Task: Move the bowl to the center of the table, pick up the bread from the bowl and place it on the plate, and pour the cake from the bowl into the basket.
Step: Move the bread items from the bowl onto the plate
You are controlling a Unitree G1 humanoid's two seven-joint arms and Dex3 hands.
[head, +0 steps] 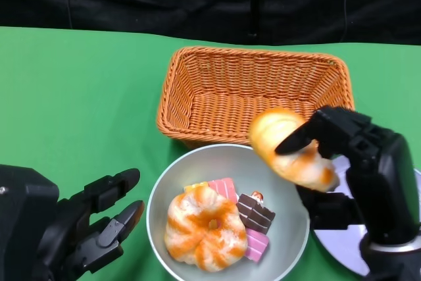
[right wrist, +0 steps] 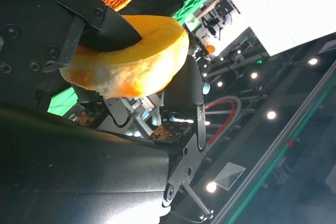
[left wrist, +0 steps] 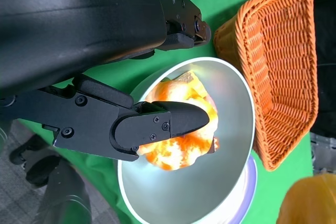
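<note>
Already the right hand (head: 348, 162) grips the golden crescent bread roll (head: 289, 146), lifted above the grey round bowl's (head: 289, 228) rim, beside the light purple plate (head: 342, 245). It looks light and soft, best held around its middle. Nearby, the orange wicker basket (head: 197, 77) crowds the path. The left hand (head: 99, 225) hovers with fingers spread, holding nothing.

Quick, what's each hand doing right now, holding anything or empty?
Left hand: open, fingers apart, holding nothing, beside the bowl.
Right hand: holding the bread, lifted above the bowl's edge.
</note>
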